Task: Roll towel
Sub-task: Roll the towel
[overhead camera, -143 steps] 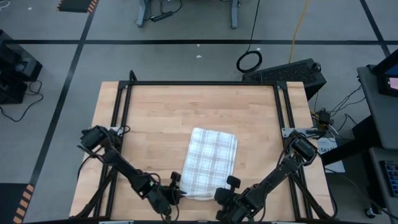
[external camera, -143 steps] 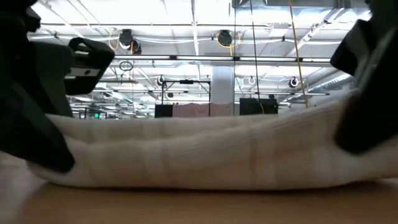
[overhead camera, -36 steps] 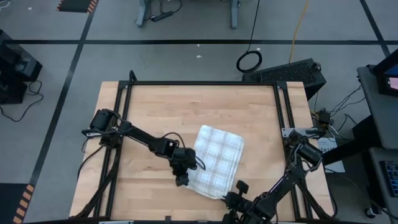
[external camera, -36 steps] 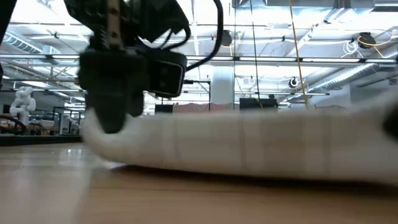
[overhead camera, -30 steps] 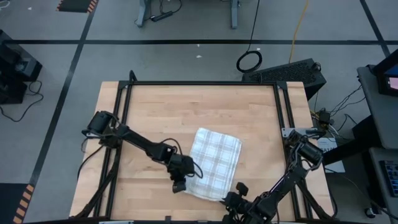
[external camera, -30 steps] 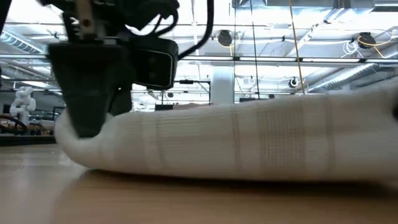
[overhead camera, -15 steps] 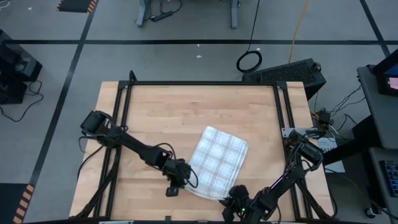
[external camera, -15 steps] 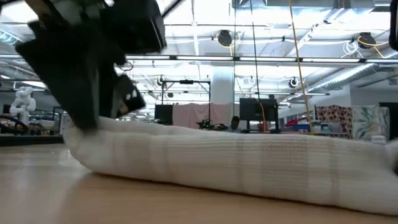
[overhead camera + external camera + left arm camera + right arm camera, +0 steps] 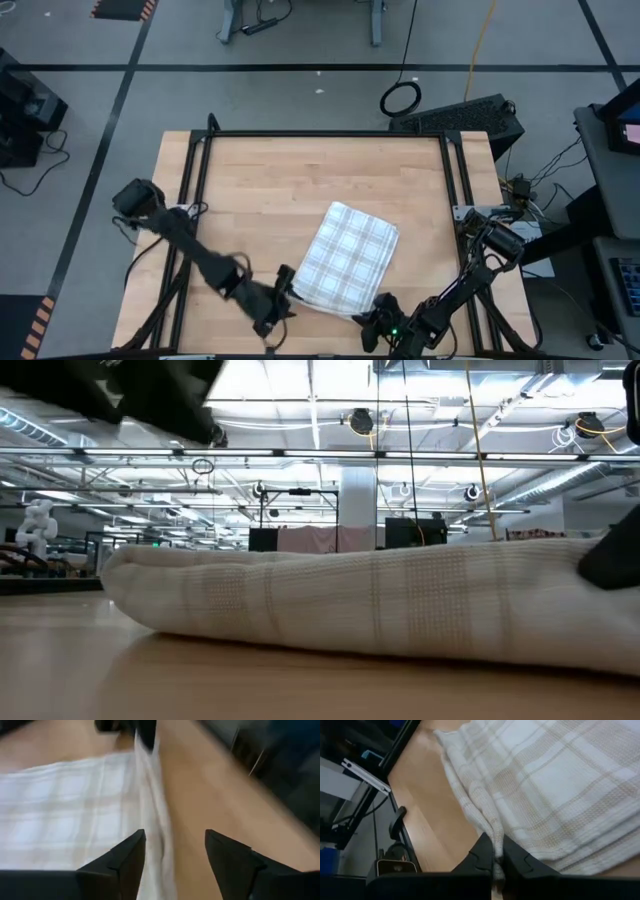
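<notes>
Towel: the towel [image 9: 349, 257] lies folded flat, slightly right of the wooden table's [image 9: 300, 175] centre, tilted with its far end toward 1 o'clock.
Left gripper: the left gripper [image 9: 282, 300] sits at the towel's 7 o'clock corner, jaws apart, hovering well above the towel's edge [image 9: 150, 840].
Right gripper: the right gripper [image 9: 498, 856] is at the towel's 5 o'clock corner, jaws pinched together on the folded edge.
</notes>
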